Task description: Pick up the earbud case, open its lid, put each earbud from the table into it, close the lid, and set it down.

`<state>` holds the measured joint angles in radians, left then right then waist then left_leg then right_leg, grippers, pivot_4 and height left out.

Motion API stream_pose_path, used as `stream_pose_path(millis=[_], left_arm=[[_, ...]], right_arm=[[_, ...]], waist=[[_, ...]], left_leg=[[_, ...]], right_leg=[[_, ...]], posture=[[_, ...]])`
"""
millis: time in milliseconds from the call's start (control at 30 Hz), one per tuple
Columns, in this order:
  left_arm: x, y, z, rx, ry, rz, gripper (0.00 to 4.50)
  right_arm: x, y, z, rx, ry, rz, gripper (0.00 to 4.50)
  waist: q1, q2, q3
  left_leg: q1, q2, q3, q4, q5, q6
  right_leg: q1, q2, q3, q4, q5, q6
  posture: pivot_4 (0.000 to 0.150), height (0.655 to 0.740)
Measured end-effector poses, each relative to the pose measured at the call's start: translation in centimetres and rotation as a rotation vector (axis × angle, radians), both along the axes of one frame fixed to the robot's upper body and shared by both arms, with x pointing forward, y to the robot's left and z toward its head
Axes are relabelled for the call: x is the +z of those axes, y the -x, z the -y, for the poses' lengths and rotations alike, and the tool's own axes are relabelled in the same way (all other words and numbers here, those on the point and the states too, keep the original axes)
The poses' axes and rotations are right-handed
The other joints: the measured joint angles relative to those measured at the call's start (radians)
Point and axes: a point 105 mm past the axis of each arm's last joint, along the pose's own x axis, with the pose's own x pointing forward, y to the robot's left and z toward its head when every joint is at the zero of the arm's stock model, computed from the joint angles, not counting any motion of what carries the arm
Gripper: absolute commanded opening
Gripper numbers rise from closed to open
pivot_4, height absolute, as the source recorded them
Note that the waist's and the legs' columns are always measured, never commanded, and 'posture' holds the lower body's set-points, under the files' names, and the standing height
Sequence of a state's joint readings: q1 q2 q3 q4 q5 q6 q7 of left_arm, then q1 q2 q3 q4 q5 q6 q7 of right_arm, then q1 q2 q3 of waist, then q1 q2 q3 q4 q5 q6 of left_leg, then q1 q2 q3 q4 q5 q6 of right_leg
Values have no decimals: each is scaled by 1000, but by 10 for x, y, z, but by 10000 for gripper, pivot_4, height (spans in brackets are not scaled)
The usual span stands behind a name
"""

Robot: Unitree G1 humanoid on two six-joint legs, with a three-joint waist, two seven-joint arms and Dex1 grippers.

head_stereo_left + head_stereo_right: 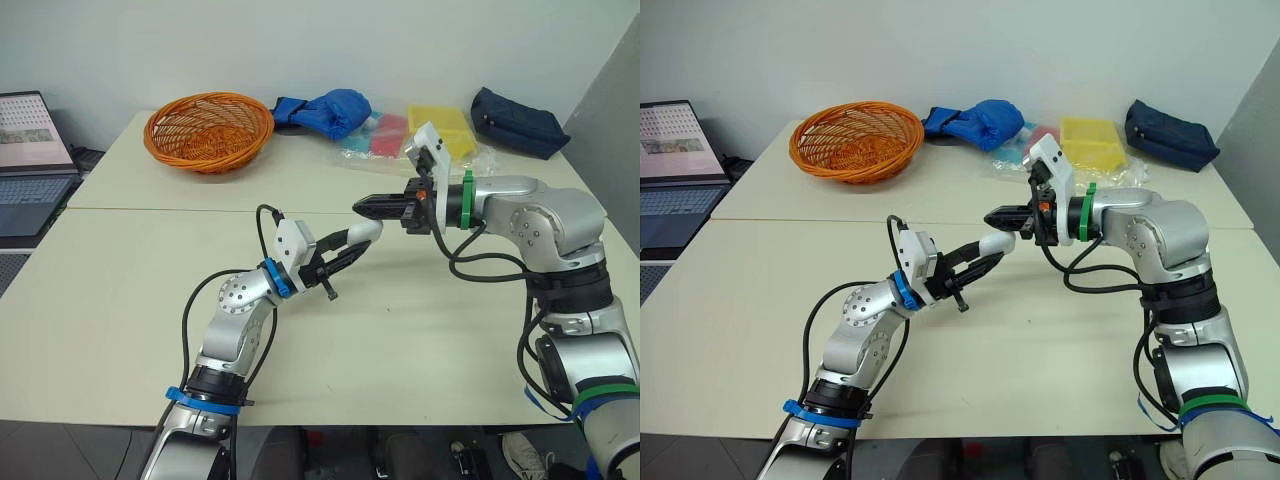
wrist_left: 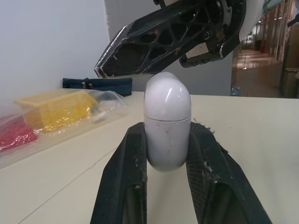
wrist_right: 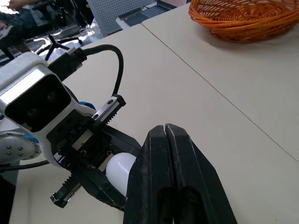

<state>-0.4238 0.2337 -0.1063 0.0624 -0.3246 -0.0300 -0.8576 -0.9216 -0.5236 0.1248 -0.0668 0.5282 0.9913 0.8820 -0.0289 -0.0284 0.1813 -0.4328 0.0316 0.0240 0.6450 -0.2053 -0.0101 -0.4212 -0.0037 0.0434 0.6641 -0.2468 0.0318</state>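
Earbud case (image 1: 364, 234), a white capsule, is held above the counter (image 1: 120, 300), clamped between the left gripper's (image 1: 348, 250) fingers, its long axis running along them and its domed lid end free, just beside the right gripper (image 1: 362, 207), whose fingers are pressed together.

cnt: earbud case (image 2: 167, 126) x1 | basket (image 1: 210, 160) x1 | laptop (image 1: 35, 170) x1 | navy pouch (image 1: 520, 122) x1

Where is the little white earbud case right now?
In the eye views, the glossy white earbud case is held above the beige table's middle by the left gripper, the right gripper's shut tips beside its lid.
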Motion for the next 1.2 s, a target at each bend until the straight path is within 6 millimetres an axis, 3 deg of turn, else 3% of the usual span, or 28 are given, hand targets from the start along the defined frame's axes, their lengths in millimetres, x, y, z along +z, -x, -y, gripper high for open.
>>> stream_pose_path(millis=[133, 233, 333, 400, 500, 600, 767, 967, 1067, 1200], left_arm=[[-1, -1, -2, 5, -3, -9, 7474], [-1, -1, -3, -24, -6, -52, 7474], [-11, -4, -12, -48, -62, -176, 7474], [-20, -10, -16, -50, -58, -329, 7474], [-23, -15, -14, -66, -44, -491, 7474], [-24, -16, -10, -94, -50, -607, 7474], [-49, -9, -22, -98, -71, -963, 7474], [-64, -22, -18, 35, -50, -1161, 7474], [-68, -25, -22, 82, -45, -1185, 16427], [-67, -26, -26, 92, -25, -1194, 28289]], right_arm=[[-1, 1, 2, -14, 12, 59, 238], [12, 2, 15, -60, -92, 134, 6136], [20, 14, 41, -110, -84, 258, 16715], [7, 22, 52, -125, -55, 309, 23741], [-19, 29, 55, -112, -40, 295, 34708], [-23, 35, 58, -87, -6, 350, 44707], [-73, 57, 59, 26, 98, 313, 44707], [-92, 54, 61, 32, 139, 358, 44707], [-105, 49, 64, -1, 159, 330, 45000], [-101, 43, 64, -26, 144, 347, 45000]], waist=[[0, 0, 0], [1, 0, 0], [5, 0, 0], [3, 0, 0], [0, 0, 0], [-5, 0, 0], [-3, 0, 0], [-1, -1, 0], [-3, -1, 0], [-3, -1, 0]], left_leg=[[0, 0, 0, 0, 0, 0], [0, 0, 0, 0, 0, 0], [0, 0, -1, 0, 0, 0], [0, -1, -1, 0, 0, 0], [0, -1, -1, 1, 0, 0], [2, -1, -1, 1, 0, 0], [2, 0, -2, 0, 0, 0], [3, -1, -1, 3, 0, 0], [3, -1, -1, 2, 0, -1], [4, -1, -1, 1, 0, -1]], right_leg=[[0, 0, 1, 0, 0, 0], [0, 0, 0, 0, -1, 1], [1, 0, -1, -1, -1, 2], [1, 0, -1, -1, -3, 5], [1, 0, 0, 1, -3, 5], [1, 1, 0, 1, -2, 5], [1, 2, 0, 1, -3, 5], [3, 1, 1, 1, -2, 6], [2, 1, 2, 2, -2, 6], [2, 1, 1, 2, -2, 6]], posture=[[1500, 7400], [1500, 7400], [1500, 7400], [1500, 7400], [1500, 7400], [1500, 7400], [1500, 7400], [1500, 7400], [1500, 7400], [1500, 7400]])
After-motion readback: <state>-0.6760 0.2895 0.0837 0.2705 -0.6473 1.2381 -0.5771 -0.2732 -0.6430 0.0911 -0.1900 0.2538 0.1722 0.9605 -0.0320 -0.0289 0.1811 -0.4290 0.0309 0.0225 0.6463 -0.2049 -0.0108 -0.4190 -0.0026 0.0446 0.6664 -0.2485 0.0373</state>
